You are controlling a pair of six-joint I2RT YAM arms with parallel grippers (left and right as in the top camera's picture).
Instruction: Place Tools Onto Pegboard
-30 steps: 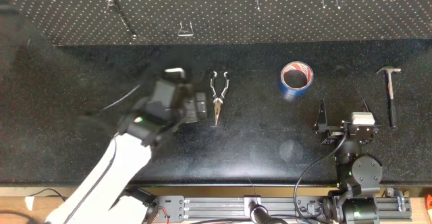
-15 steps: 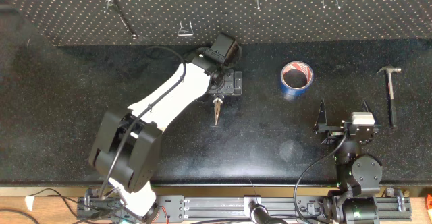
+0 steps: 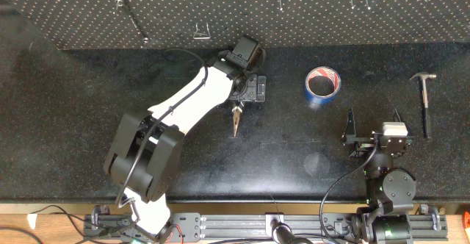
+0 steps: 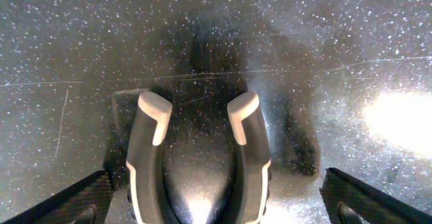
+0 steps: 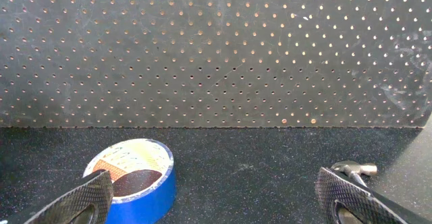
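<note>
On the black worktop just below the pegboard (image 3: 308, 16), the pliers (image 4: 150, 156) lie where they lay a second ago. Their handles now sit between the widely spread fingers of the left gripper (image 3: 247, 90), which has swung up from the lower left to hang over them. Farther right, we find the tape roll (image 3: 322, 84) and hammer (image 3: 424, 101) unmoved, and the right gripper (image 3: 374, 120) spread open near its base.

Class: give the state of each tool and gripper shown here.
pliers: flat on table, ungripped.
left gripper: open, astride the pliers' handles.
right gripper: open, empty.
tape roll: on table, unhung.
hammer: on table, unhung.
wrench: hanging on pegboard.
</note>
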